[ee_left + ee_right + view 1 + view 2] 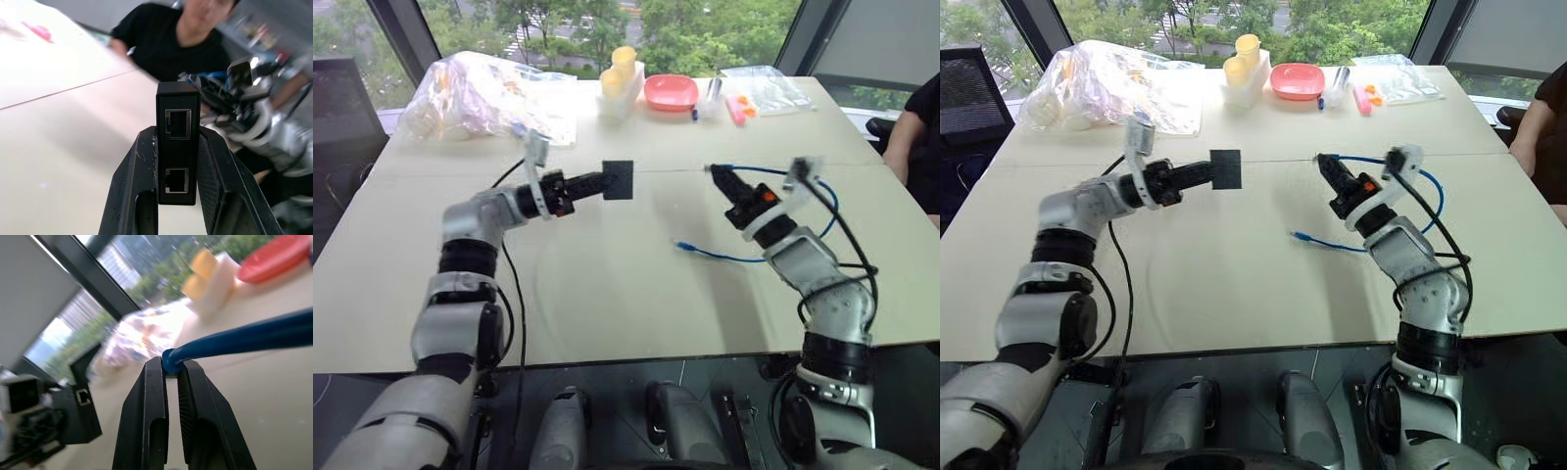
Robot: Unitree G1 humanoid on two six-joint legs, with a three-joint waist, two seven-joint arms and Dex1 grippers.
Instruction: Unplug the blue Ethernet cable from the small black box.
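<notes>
Beige surface [607,284] by the windows: cable's out of the box, unplug looks done.
Your left gripper [594,183] has its jaws clamped on the small black box [618,179], held up off the surface, both ports visibly empty in the left wrist view. Your right gripper [718,177] has its jaws shut on the blue Ethernet cable [729,258] near one end, well apart from the box; the other plug lies on the surface. All that's left is setting both down, I'd say.
</notes>
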